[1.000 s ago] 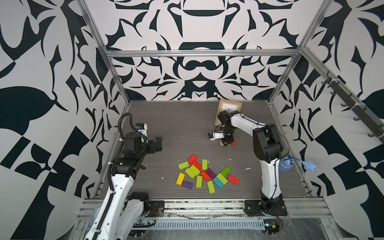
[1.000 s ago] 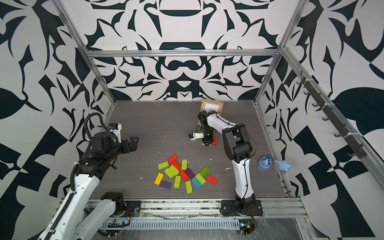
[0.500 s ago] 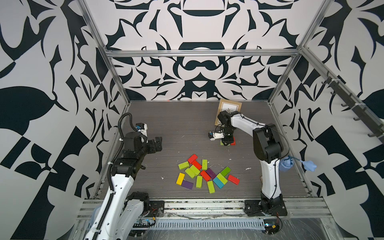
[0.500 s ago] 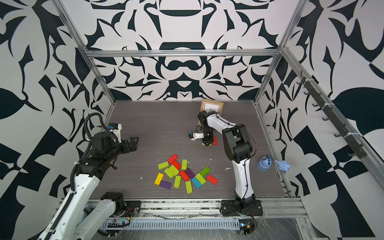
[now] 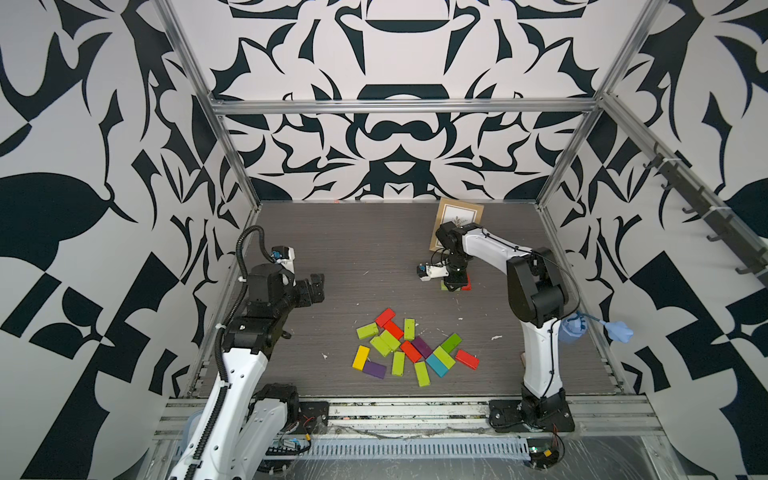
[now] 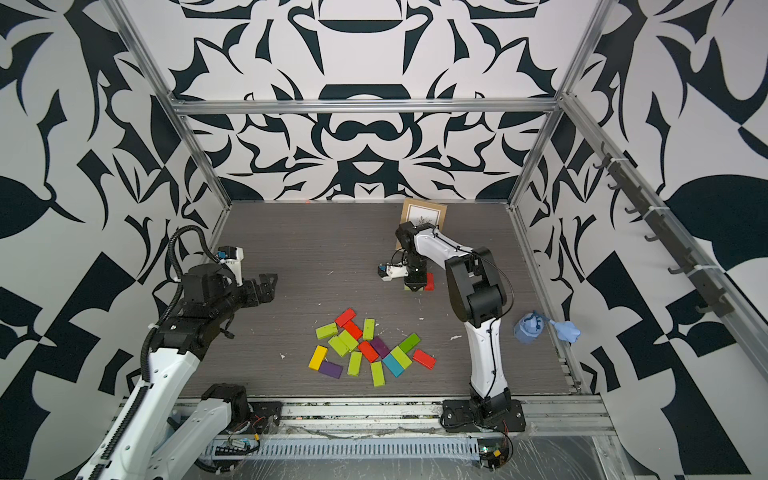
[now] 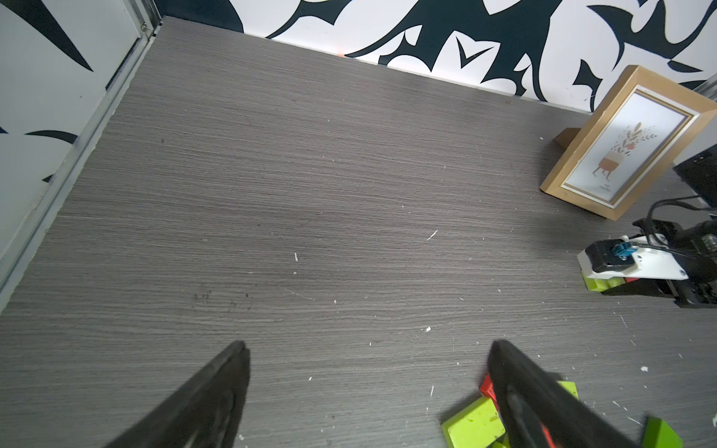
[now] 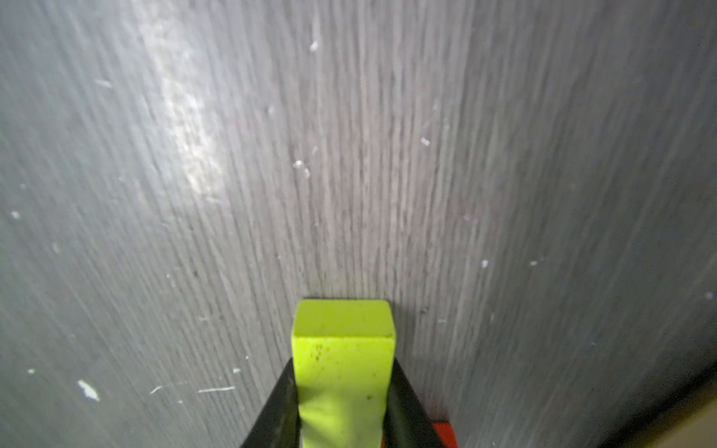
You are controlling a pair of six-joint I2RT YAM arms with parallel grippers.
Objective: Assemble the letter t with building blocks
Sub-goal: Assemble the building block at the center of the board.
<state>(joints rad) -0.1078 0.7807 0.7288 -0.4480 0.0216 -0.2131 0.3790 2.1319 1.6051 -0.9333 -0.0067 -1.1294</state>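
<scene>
Both top views overlook the table (image 5: 353, 241); wrist cameras sit nearer.

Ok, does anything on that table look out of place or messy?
Yes. A wooden picture frame stands propped at the back of the tabletop, behind the right arm, unrelated to the building blocks, which lie in a jumbled heap near the front. Small white flecks litter the surface too.
</scene>
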